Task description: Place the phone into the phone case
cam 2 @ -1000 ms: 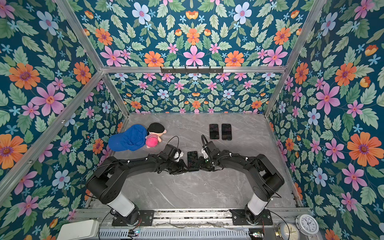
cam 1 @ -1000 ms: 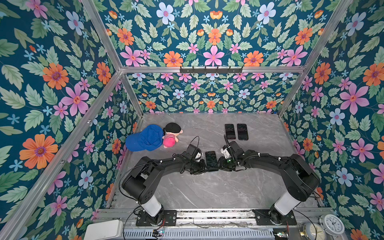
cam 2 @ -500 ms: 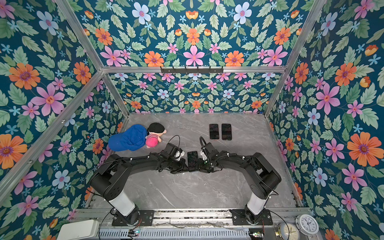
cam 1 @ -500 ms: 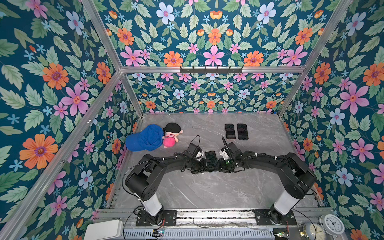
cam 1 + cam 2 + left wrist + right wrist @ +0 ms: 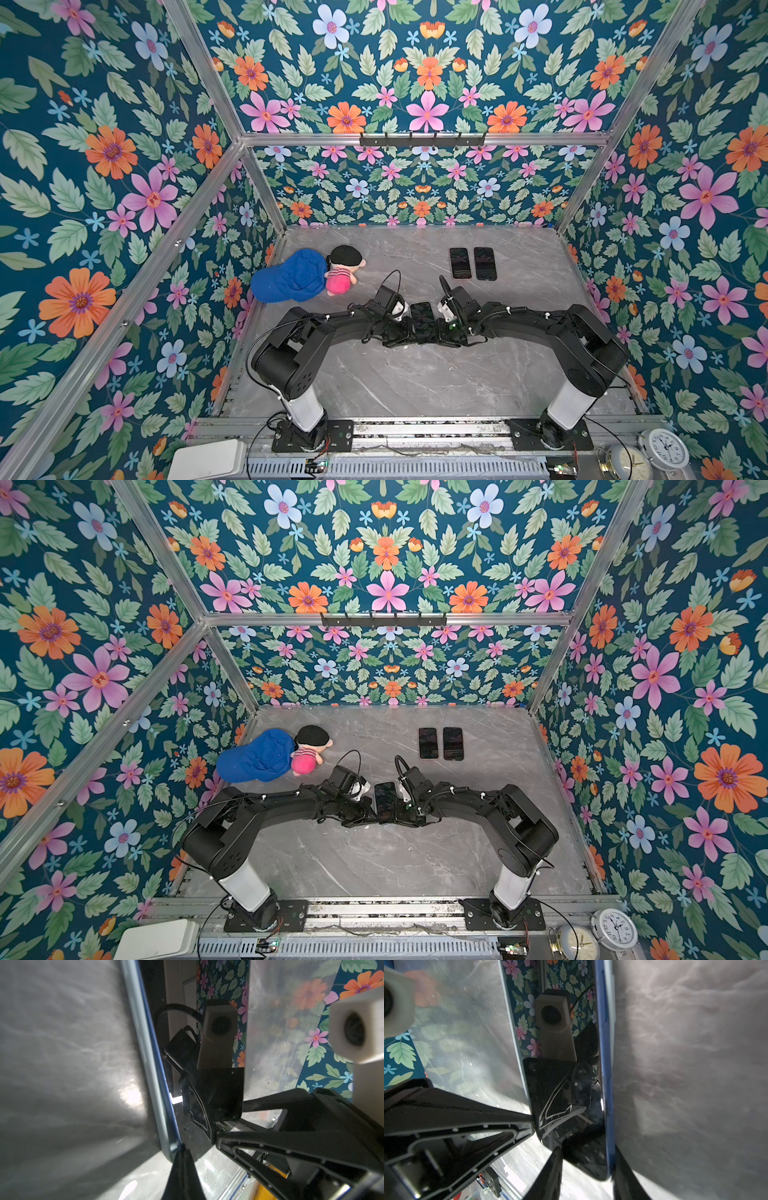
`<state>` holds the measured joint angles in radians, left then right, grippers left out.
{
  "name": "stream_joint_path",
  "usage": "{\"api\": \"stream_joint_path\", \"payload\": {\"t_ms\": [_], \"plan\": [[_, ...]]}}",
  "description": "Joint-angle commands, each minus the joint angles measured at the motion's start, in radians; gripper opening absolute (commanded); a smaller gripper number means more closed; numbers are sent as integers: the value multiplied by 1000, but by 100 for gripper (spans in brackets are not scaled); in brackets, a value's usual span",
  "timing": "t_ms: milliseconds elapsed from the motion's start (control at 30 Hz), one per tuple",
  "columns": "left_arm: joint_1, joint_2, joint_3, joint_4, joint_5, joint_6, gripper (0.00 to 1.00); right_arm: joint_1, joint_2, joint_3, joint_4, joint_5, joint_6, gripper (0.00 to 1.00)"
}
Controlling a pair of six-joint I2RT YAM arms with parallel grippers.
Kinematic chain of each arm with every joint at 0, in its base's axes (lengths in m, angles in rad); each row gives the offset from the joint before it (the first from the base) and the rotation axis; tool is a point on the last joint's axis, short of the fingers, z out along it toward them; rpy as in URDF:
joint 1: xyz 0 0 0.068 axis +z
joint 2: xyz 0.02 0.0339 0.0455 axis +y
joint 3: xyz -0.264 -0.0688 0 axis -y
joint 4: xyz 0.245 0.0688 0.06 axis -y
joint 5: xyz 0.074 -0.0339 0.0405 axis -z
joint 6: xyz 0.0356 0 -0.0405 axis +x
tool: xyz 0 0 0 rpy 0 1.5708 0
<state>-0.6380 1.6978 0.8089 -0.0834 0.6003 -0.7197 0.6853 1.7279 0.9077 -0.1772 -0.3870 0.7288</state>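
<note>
1. As I judge it, the step in hand is seating the phone (image 5: 422,316) into the phone case (image 5: 143,1053). Both are between the two grippers, near the middle of the table (image 5: 415,386).
2. The right gripper (image 5: 587,1148) is part open around the phone's end, with one finger on the glass and one behind. The left gripper (image 5: 181,1153) is fully closed, its tips at a corner.
3. The next move probably calls for firm, even pressure along the rim, without slipping.
4. The phone has glossy black glass, a blue frame and rounded corners. The case rim looks pale and translucent. The table is smooth grey marble pattern.
</note>
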Motion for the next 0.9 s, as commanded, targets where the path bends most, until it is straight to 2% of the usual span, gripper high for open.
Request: {"api": "stream_joint_path", "payload": {"t_ms": [0, 200, 533, 867], "plan": [[-3, -8, 18, -119, -107, 49, 11, 10, 2, 6, 30, -27, -2, 38], [-2, -9, 48, -177, -136, 78, 26, 11, 3, 7, 26, -17, -6, 38], [-3, -48, 100, -251, -169, 101, 43, 12, 12, 13, 27, -14, -11, 38], [3, -67, 83, -247, -186, 117, 48, 28, -10, 8, 20, -2, -40, 39]]}}
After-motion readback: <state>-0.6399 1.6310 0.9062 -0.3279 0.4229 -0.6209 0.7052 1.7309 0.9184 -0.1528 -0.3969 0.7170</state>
